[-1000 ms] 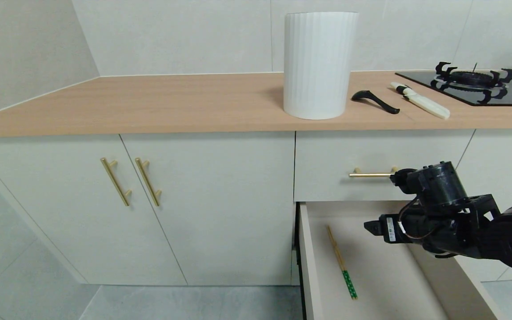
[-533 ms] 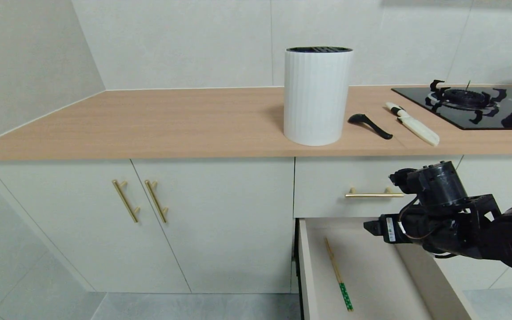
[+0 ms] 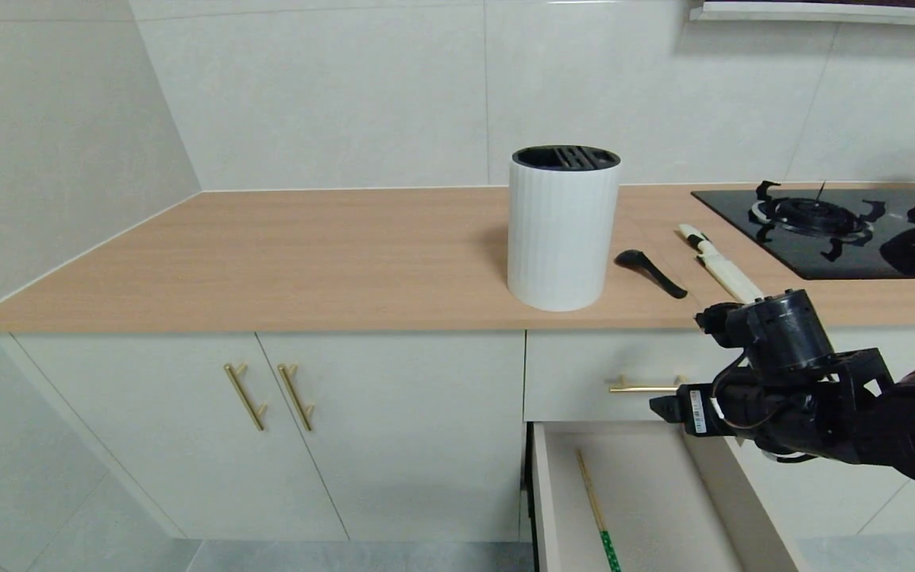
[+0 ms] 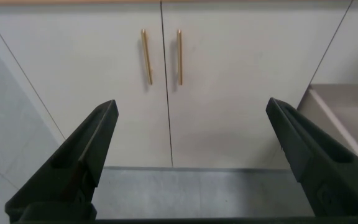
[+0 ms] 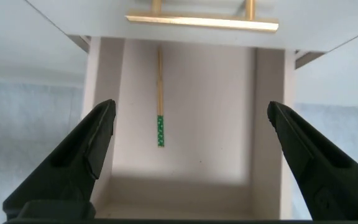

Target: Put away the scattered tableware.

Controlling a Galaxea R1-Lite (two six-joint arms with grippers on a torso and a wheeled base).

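On the wooden counter (image 3: 330, 262) lie a black spoon (image 3: 650, 272) and a cream-handled knife (image 3: 716, 265), just right of a white ribbed holder (image 3: 562, 230). Below them a drawer (image 3: 550, 508) stands pulled out, with a pair of green-tipped chopsticks (image 3: 594, 508) on its floor. My right arm (image 3: 791, 381) hangs above the drawer's right side, level with the upper drawer's handle (image 3: 644, 387). The right gripper (image 5: 191, 111) is open and empty over the chopsticks (image 5: 160, 99). The left gripper (image 4: 191, 107) is open and empty, facing the cabinet doors.
A black gas hob (image 3: 831, 226) occupies the counter's right end. Two cabinet doors with gold handles (image 3: 267, 395) are left of the drawer and also face the left wrist, handles (image 4: 163, 56). Grey floor lies below. The counter's left half is bare wood.
The whole head picture has shifted: counter, holder and drawer sit lower, so the camera rose. My right arm now only looks higher against the drawer fronts. Spoon, knife and chopsticks lie as before.
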